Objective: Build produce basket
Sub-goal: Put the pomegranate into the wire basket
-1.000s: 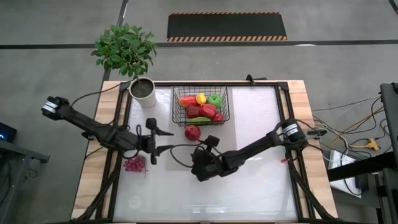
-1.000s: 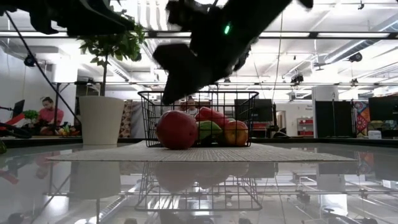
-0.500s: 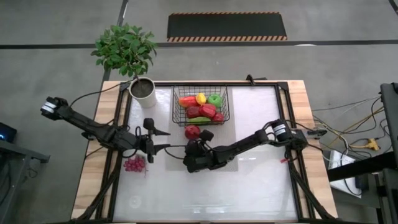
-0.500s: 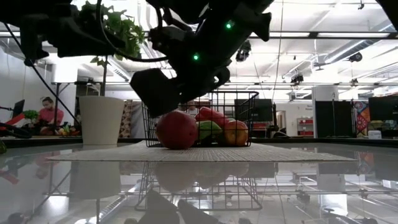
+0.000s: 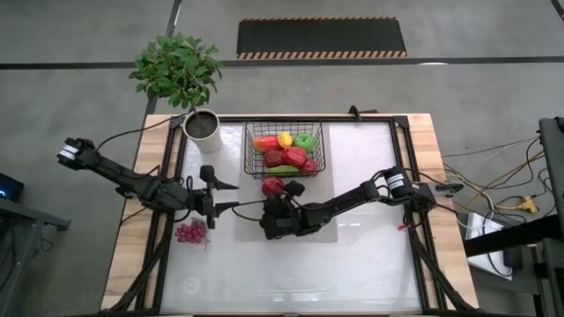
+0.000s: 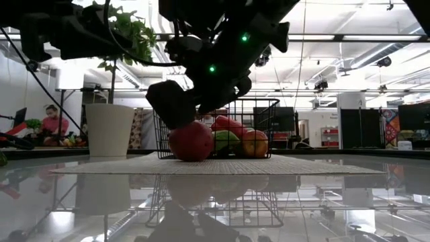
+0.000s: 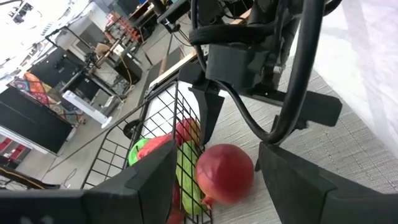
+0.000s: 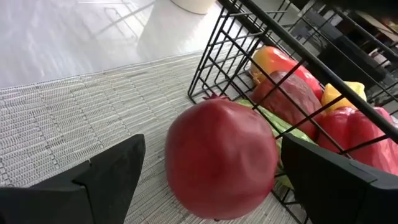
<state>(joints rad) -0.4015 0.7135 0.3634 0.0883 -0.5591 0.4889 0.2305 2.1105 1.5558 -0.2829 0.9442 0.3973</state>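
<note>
One round, glossy red pomegranate (image 8: 221, 158) lies mid-frame on the woven mat, touching the square black wire-mesh basket (image 5: 252, 157). Right gripper (image 8: 211, 180) straddles it, fingers apart. Likely light, rigid, slippery: grip across its widest middle. Left gripper (image 7: 214, 180) waits open.

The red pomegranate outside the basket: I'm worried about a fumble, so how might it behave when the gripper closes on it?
The red pomegranate looks round and smooth, so it may roll on the mat if nudged off-centre. Its glossy skin could slip between the right gripper pads. The basket wall close behind it would probably stop it rolling that way.
</note>
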